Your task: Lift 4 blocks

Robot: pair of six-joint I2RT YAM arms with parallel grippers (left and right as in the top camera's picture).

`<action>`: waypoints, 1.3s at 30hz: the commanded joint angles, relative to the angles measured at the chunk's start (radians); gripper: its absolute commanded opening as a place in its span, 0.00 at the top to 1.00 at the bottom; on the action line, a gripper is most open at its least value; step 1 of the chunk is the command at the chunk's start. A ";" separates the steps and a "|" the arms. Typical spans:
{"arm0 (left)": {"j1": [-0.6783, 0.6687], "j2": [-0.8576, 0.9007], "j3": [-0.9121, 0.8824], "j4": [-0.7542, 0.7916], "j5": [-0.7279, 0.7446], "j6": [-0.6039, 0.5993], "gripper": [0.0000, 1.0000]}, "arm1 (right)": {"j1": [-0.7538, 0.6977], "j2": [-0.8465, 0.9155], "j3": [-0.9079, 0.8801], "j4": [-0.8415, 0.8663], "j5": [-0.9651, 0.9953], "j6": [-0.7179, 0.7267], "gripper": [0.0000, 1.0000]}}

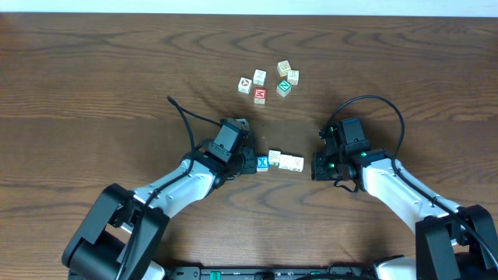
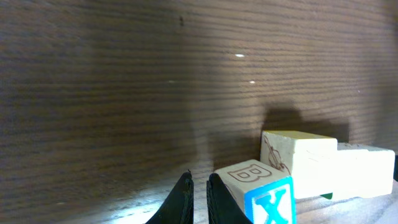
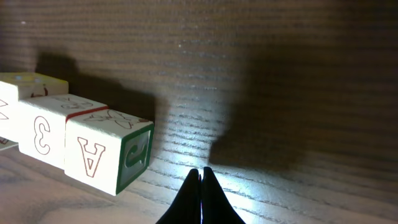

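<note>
Closest to us, the left hand has its two fingers drawn together with nothing between them. The right hand is pinched fully closed and is also empty. Under both lies the dark wooden tabletop.

Between the two hands sit the four blocks, laid end to end in a short row. Right beside the left hand's fingers is the blue block with its white X. It looks to be against the finger, though we cannot be sure of contact. Beyond it, away from the left hand, the second block sits a little out of line with its neighbours. At the far end, the block with the A is near the right hand, with a strip of bare wood showing between them. Well beyond both hands lies a cluster of loose cubes.

We judge the step in hand to be bracketing the row, with the lift not yet begun. The next move calls for the right hand to meet the A block's end face. Both hands then need to press inward along one line, firmly enough for friction to carry the middle blocks, and rise together at one pace. The out-of-line block is where we would expect the row to buckle.
</note>
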 commanded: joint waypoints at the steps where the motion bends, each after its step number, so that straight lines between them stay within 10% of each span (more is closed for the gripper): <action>1: 0.043 0.006 -0.005 0.008 -0.025 0.020 0.90 | -0.005 0.006 0.037 -0.002 0.017 -0.015 0.99; 39: 0.339 -0.216 0.037 -0.230 -0.047 0.287 0.92 | 0.105 0.207 0.284 0.170 -0.006 -0.035 0.99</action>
